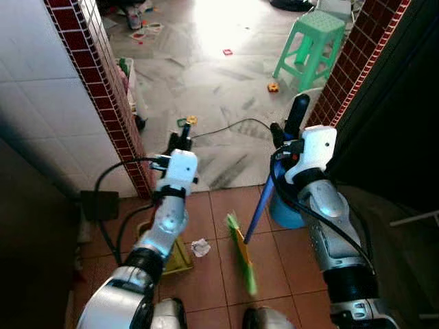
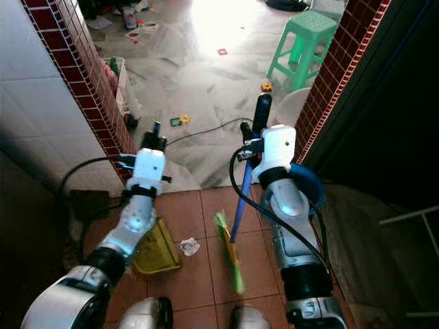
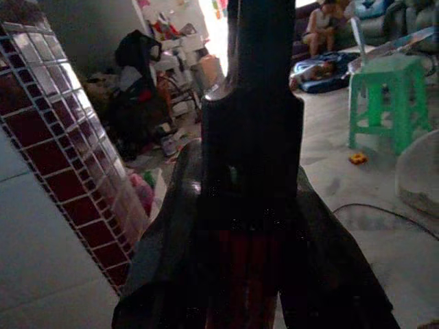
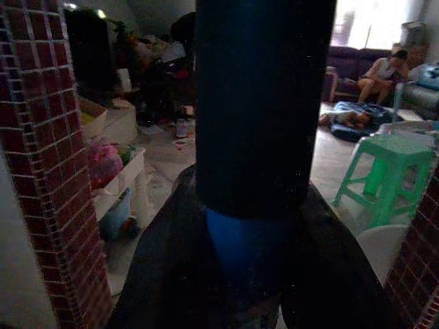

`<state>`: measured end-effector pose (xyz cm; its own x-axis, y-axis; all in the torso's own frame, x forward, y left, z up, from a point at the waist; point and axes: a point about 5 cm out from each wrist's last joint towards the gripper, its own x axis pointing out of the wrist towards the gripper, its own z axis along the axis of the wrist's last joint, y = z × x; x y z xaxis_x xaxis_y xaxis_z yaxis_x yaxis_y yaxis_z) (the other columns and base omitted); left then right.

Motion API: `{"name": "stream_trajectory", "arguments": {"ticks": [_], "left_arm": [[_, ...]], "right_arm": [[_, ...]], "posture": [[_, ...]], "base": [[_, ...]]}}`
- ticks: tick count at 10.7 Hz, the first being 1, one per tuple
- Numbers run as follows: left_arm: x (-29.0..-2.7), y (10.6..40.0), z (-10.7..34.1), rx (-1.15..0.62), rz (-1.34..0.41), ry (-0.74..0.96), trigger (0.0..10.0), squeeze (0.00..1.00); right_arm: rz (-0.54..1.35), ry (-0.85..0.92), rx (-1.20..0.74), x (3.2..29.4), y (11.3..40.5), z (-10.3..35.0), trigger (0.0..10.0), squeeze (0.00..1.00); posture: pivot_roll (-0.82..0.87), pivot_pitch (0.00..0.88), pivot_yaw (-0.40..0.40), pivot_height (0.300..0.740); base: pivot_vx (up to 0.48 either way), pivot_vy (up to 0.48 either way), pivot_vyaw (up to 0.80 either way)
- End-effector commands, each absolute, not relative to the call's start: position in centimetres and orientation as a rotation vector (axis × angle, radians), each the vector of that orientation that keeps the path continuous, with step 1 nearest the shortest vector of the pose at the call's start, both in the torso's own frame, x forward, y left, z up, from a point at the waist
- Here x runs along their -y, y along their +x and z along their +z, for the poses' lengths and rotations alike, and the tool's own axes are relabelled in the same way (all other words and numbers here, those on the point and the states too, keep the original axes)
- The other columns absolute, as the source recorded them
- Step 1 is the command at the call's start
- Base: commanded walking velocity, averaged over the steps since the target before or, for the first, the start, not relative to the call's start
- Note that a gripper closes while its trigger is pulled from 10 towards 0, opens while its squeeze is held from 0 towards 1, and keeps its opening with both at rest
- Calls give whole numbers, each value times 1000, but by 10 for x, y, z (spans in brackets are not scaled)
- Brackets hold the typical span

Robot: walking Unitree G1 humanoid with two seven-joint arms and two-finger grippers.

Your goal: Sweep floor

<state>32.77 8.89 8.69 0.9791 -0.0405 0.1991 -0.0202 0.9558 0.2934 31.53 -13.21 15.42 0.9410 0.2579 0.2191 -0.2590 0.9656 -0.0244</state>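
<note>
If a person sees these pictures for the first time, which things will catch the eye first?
First the right gripper, shut on a blue broom whose green head rests on the brown floor tiles, with the left gripper holding a yellow dustpan beside it. A crumpled scrap of paper lies between dustpan and broom head. Beyond the doorway, a green stool stands on a bright pale floor with small toys around.

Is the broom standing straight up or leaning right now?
Leaning. The broom slants from the right gripper down toward the robot's left, its green bristles on the terracotta tiles beside the crumpled paper.
</note>
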Motion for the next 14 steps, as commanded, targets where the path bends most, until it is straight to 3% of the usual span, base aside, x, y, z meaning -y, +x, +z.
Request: {"name": "stream_trajectory", "arguments": {"ticks": [1,6,10,13,14], "left_arm": [[-84,325,80,175,-20,264,10000,0],[-57,321,75,106,-166,104,10000,0],[-49,318,66,43,-243,129,10000,0],[-44,316,58,-30,-353,122,10000,0],[-42,314,56,-42,-382,111,10000,0]], "right_arm": [[282,65,282,129,316,170,10000,0],[394,175,235,113,313,166,10000,0],[564,291,201,97,312,180,10000,0],[693,172,287,87,312,209,10000,0],[667,30,409,92,315,230,10000,0]], "posture": [[-105,132,-1,740],[-103,112,4,740],[-106,89,11,740],[-102,75,11,740],[-104,65,13,740]], "base": [[0,0,0],[0,0,0],[0,0,0],[0,0,0],[0,0,0]]}}
